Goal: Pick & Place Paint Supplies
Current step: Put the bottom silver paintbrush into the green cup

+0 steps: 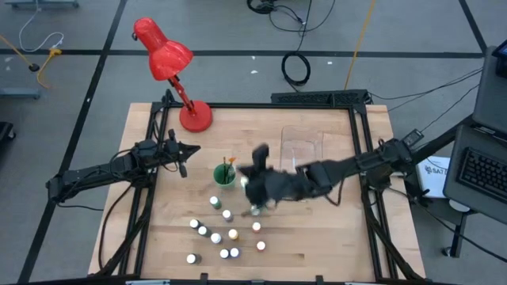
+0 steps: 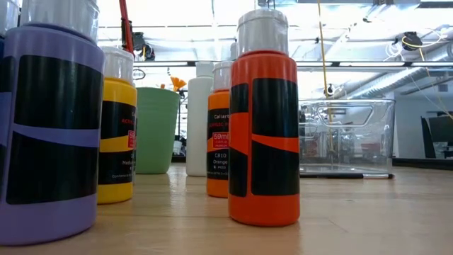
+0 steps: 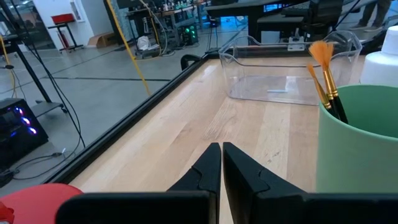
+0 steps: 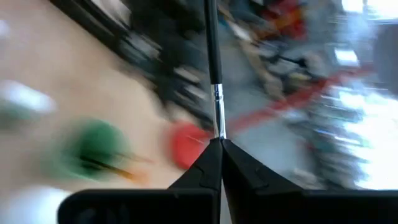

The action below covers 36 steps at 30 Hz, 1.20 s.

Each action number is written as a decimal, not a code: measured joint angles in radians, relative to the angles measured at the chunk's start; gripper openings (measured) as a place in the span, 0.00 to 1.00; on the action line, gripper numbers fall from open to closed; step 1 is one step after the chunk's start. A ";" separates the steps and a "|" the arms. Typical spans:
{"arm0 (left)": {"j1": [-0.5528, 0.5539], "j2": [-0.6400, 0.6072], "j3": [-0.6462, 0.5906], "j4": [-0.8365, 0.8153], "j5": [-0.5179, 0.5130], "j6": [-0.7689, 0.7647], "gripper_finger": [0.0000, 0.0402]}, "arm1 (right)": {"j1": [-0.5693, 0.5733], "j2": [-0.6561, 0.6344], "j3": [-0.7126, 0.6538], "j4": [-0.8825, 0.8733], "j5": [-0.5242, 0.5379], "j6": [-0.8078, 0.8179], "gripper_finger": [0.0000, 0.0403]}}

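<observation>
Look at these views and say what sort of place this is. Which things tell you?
Probably a robotics lab or workshop, not an art room. A wooden table stands on a bare concrete floor strewn with loose cables, and the left wrist view shows electronics racks behind it.

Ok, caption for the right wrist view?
Right gripper pinching a paintbrush over the table, green cup beyond.

In the low view, the smaller orange paint bottle [image 2: 219, 138], at about nine o'clock from the big orange bottle [image 2: 263, 120], is showing a black label reading "59ml", "C810" and "Orange"; the line above looks like "Callert…" but is cut off. The yellow bottle [image 2: 117, 124] is carrying a red patch whose print is too small to read.
</observation>
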 joint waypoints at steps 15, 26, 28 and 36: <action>0.000 0.000 0.000 0.004 -0.004 0.020 0.05 | -0.106 0.144 -0.131 0.196 0.432 -0.603 0.00; 0.000 0.000 0.000 0.002 -0.005 0.015 0.05 | -0.053 0.142 -0.297 0.499 0.395 -0.918 0.00; 0.000 0.000 0.000 0.002 -0.005 0.017 0.05 | -0.047 0.145 -0.318 0.541 0.387 -1.009 0.00; 0.000 0.000 0.000 0.002 -0.006 0.016 0.05 | -0.047 0.143 -0.357 0.647 0.370 -1.060 0.00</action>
